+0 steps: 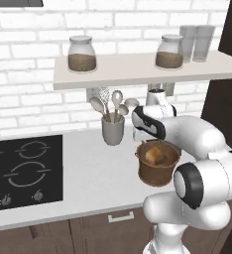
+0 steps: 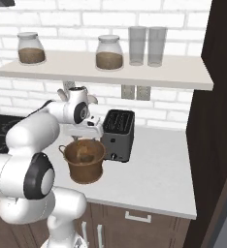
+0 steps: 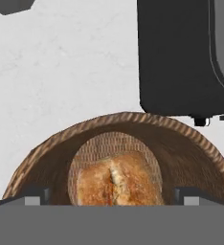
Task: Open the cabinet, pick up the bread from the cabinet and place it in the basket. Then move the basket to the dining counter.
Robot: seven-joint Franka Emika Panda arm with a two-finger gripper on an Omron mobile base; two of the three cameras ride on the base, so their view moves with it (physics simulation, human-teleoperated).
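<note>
Bread (image 3: 116, 181) in basket (image 3: 51, 153), between spread fingers (image 3: 35, 197)

A home kitchen: a black hob (image 1: 24, 171) in the table (image 1: 95, 168), a toaster (image 2: 118, 134), jars (image 1: 82, 54) on a shelf (image 1: 138, 69), brick wall (image 1: 33, 44).

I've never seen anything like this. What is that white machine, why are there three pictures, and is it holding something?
It is a robot arm in a simulated kitchen. Two pictures come from cameras behind it, left and right; the third looks down from its hand. On the pale counter stand a woven basket, a dark toaster, a grey utensil cup and a black hob. The bread lies inside the basket. The gripper hangs over it with its jaws open, holding nothing.
</note>
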